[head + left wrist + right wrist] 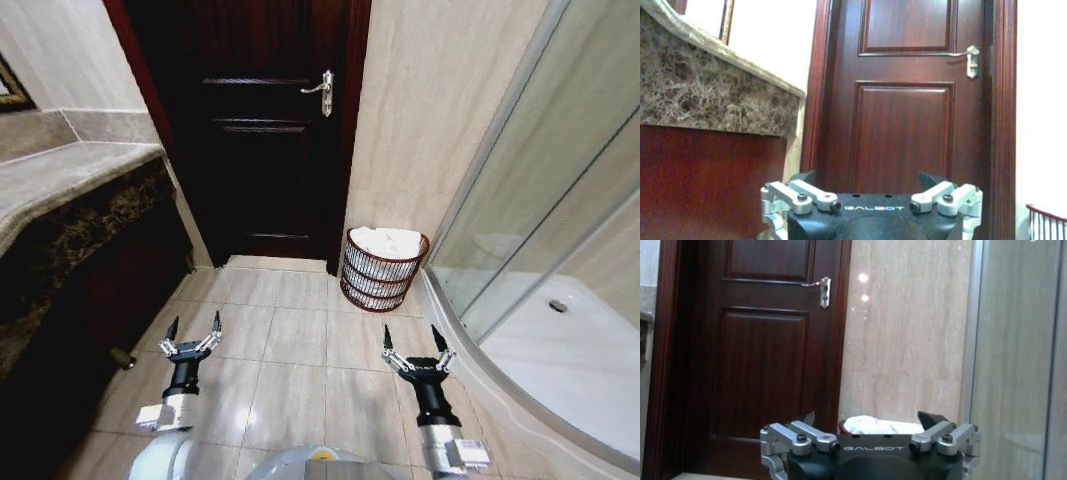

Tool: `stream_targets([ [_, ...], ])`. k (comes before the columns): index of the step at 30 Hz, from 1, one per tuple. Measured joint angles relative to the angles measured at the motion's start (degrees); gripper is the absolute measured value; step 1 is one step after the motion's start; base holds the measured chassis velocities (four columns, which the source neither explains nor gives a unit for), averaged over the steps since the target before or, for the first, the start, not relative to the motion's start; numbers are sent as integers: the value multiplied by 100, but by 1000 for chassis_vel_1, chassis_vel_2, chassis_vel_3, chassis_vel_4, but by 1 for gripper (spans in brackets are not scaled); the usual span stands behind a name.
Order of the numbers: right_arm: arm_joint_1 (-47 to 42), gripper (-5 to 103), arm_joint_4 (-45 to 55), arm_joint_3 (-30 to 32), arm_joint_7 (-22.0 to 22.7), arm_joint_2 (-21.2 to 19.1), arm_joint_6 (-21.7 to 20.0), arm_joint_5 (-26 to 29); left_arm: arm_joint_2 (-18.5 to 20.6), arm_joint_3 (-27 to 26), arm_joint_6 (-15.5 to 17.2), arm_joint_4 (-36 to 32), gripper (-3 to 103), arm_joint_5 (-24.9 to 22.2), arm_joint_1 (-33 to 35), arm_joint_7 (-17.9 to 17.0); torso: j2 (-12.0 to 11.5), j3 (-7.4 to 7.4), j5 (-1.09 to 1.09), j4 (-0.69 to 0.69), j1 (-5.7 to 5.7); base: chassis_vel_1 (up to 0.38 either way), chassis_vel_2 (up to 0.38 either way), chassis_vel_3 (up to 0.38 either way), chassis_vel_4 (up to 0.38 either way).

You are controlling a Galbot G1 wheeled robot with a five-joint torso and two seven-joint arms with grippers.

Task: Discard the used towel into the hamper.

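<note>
- Both grippers hang over the pale floor tiles with nothing held: left gripper (193, 334) spread wide near the marble vanity counter (60, 175), right gripper (416, 347) likewise spread beside the glass shower enclosure (540, 200).
- White crumpled towel (388, 242) already lies heaped in the reddish-brown open-weave wire hamper (378, 282), which stands in the corner between the dark wooden door (260, 130) and the shower.
- Judged by looks, the towel is soft, light and limp; pinching a raised fold would suit best.

A reddish-brown open-weave wire hamper (383, 272) holds a white crumpled towel (388, 242). The panelled wooden door (262, 120) is dark mahogany; the floor tiles (300, 335) are pale beige; the marble bench (70, 185) is brown-veined.
</note>
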Motion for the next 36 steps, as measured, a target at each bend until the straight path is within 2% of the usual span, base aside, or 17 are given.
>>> stream_targets([
  [13, 7, 100, -41, -13, 39, 8, 25, 20, -40, 163, -14, -21, 100, 84, 59, -1, 0, 0, 0, 0, 0, 59, -56, -54, 58],
  [36, -39, 100, -120, 2, 72, -63, 66, 20, -39, 124, -57, 1, 100, 84, 52, -11, 0, 0, 0, 0, 0, 56, -53, -48, 55],
])
